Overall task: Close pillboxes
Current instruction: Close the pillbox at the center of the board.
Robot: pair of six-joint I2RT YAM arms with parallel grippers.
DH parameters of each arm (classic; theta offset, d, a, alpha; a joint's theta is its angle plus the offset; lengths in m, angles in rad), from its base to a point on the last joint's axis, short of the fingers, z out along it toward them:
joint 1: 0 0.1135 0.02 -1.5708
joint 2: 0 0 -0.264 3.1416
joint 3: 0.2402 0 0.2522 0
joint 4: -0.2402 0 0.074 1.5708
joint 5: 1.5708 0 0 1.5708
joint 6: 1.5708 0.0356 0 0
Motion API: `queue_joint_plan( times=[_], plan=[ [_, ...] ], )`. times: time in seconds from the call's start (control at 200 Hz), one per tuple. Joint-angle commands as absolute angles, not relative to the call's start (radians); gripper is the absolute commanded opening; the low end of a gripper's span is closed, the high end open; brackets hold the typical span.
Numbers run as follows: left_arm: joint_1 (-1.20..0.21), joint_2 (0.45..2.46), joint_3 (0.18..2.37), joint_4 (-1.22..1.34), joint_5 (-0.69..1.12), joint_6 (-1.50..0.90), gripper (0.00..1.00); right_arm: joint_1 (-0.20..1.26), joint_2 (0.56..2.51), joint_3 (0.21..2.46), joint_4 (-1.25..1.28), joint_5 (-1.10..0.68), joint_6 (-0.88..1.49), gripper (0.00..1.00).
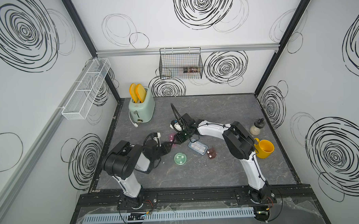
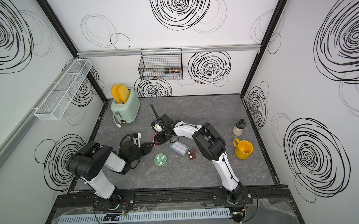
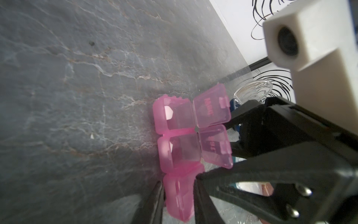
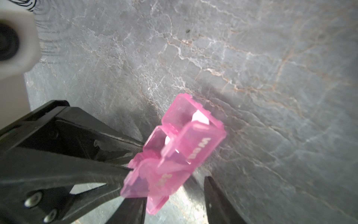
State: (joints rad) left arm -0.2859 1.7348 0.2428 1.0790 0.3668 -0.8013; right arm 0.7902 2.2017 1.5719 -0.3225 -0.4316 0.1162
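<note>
- We see the pink pillbox [image 3: 179, 150] near the middle of the desk [image 1: 217, 172]. In both top views the two claws meet over it from opposite sides.
- It is a row of three compartments. Two lids stand open, folded back toward the right claw, and a white pill [image 3: 168, 114] shows in each open compartment. The end compartment has its lid down.
- The left claw [image 3: 177, 182] is nearly closed. Its two fingers lie against opposite sides of that end compartment, so it has hold of the box by that end, and the rest of the box juts out beyond its tips.
- The right claw [image 4: 174, 189] is spread fairly wide and grips nothing. The box lies between its fingers, with one finger close under the box's edge. The other stands apart from it, with bare desk in the gap.
- The box is blurred in the right wrist view, so we cannot tell whether it rests flat on the desk.
- The green round pillbox [image 1: 180, 158] lies near the left claw, on the robot's side of it.
- The blue-grey pillbox [image 1: 198, 147] sits just beside the right claw, with the small brown pillbox [image 1: 211, 153] next to it.
- The round pillbox with a clear lid [image 1: 176, 126] lies behind the claws, partly under the right wrist.
</note>
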Motion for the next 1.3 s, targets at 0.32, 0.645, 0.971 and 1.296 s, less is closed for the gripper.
queue_joint_plan(
  times=[0.32,0.645,0.971,1.296],
  plan=[
    [-0.299,1.810,0.215,1.058,0.371,-0.843,0.27,0.790,2.244,1.595,-0.402,-0.478,0.143,0.44],
    [-0.298,1.895,0.198,1.153,0.385,-0.868,0.24,0.789,2.263,1.603,-0.410,-0.486,0.143,0.43],
    [-0.303,1.911,0.193,1.155,0.374,-0.864,0.21,0.793,2.282,1.617,-0.421,-0.485,0.141,0.41],
    [-0.317,1.947,0.184,1.192,0.364,-0.877,0.20,0.803,2.304,1.625,-0.443,-0.477,0.123,0.36]
  ],
)
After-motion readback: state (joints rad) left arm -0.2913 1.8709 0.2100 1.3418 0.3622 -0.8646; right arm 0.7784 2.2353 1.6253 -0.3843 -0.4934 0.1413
